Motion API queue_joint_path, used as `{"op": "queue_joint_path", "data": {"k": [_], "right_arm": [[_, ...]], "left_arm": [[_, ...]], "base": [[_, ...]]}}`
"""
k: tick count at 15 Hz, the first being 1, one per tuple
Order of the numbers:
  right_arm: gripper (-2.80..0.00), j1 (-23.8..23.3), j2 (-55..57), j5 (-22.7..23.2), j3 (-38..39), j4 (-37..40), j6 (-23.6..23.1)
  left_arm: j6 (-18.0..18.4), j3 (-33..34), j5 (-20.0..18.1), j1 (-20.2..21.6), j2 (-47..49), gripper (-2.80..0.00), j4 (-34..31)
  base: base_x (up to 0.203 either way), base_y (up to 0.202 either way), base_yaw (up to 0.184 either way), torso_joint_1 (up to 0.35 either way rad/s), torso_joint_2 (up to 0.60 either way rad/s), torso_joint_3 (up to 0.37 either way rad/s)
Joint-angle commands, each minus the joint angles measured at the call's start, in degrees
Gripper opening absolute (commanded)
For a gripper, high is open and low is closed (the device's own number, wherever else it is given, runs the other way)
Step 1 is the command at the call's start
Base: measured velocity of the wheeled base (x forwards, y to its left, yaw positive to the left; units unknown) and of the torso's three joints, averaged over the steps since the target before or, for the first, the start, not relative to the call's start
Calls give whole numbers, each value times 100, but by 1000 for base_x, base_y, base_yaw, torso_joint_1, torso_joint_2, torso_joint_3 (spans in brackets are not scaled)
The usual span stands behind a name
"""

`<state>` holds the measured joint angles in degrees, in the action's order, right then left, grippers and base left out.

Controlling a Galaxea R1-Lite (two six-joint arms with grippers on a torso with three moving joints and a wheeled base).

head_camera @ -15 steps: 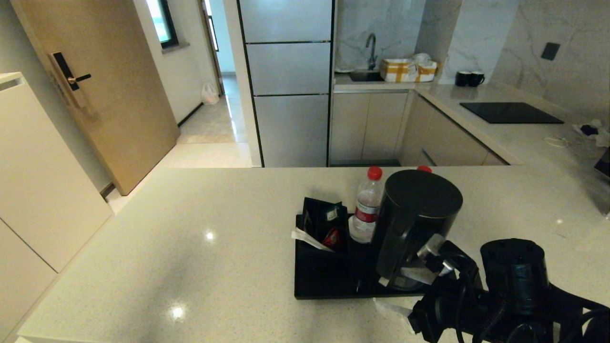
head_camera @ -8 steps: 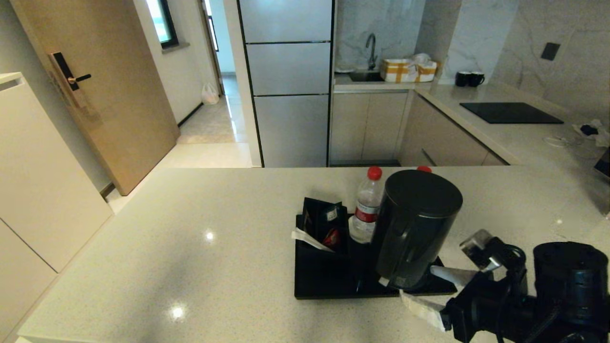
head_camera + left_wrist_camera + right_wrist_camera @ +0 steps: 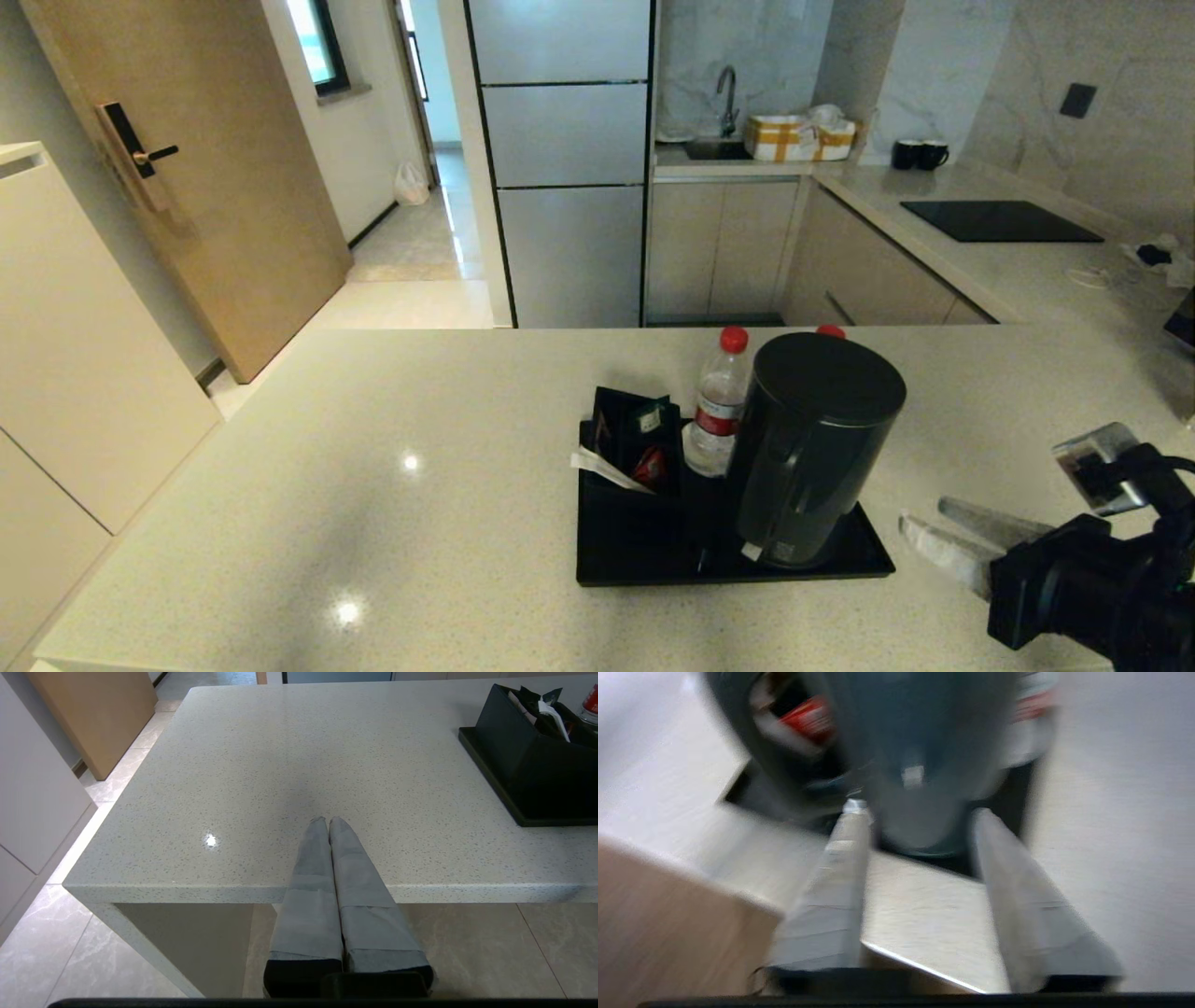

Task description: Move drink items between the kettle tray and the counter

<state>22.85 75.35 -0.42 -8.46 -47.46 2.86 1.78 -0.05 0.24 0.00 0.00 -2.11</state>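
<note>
The dark grey kettle (image 3: 817, 448) stands upright on the black kettle tray (image 3: 644, 560), which lies on the speckled beige counter (image 3: 373, 485). A red-capped water bottle (image 3: 717, 411) stands on the tray just behind the kettle. Only the red cap (image 3: 830, 330) of a second bottle shows past the kettle's lid. My right gripper (image 3: 924, 515) hovers over the counter to the right of the tray, open and empty, pointing at the kettle (image 3: 920, 742). My left gripper (image 3: 328, 820) is parked, shut, at the counter's near edge (image 3: 187, 891).
A black sachet box (image 3: 635, 434) fills the tray's left end (image 3: 523, 765). Beyond the counter are a fridge (image 3: 569, 159), a sink, two black mugs (image 3: 920, 154) and a black cooktop (image 3: 999, 221). Floor drops away at the counter's left and near sides.
My right gripper has drawn back from the kettle's lower side and swung right, clear of the tray. Its fingers stand closer together than before. Kettle, bottles and tray stayed put.
</note>
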Motion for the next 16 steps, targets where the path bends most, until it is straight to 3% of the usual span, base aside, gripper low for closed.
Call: {"op": "queue_joint_path", "data": {"k": [1, 6, 8, 10, 13, 16], "right_arm": [[-280, -7, -1017, -482, -444, 1109, 4], [-280, -68, -3193, -2419, -2012, 4849, 67], [-280, -631, -3838, -3151, -2292, 5666, -2], [-280, -1410, -4581, -3361, -2375, 6030, -231], [-280, -2135, -5784, -3312, -2404, 6843, -516], [-280, -2290, -6951, -3042, -2369, 7618, -545]], "left_arm": [[-2, -2, 2, 0, 0, -280, 0], [-2, -4, 2, 0, 0, -280, 0], [-2, -4, 2, 1, 0, -280, 0], [-2, 1, 2, 4, 0, -280, 0], [-2, 4, 2, 0, 0, -280, 0], [-2, 0, 2, 0, 0, -280, 0]], "base": [[0, 0, 0, 0, 0, 0], [0, 0, 0, 0, 0, 0], [0, 0, 0, 0, 0, 0], [0, 0, 0, 0, 0, 0], [0, 0, 0, 0, 0, 0], [0, 0, 0, 0, 0, 0]]}}
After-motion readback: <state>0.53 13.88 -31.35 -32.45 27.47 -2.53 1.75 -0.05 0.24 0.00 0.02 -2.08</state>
